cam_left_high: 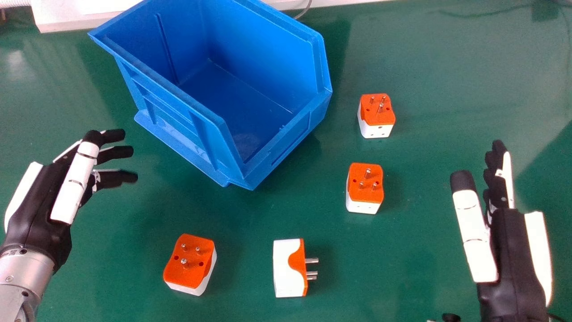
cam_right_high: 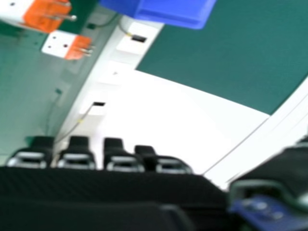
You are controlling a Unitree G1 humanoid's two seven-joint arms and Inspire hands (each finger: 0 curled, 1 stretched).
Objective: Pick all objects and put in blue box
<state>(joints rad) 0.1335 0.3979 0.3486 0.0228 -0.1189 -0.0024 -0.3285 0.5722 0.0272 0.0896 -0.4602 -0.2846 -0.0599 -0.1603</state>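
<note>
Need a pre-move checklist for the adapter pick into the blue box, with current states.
1. Right hand open, holding nothing: ok.
2. Left hand closed, holding nothing: ok.
3. Blue box upright, opening accessible: ok.
4. All adapters pins-up: not ok. Three are, e.g. the one nearest the left hand; the side-lying adapter points its pins toward the right hand.
5. Adapters spaced apart, not touching: ok.
6. Box secured against sliding: cannot tell.
</note>
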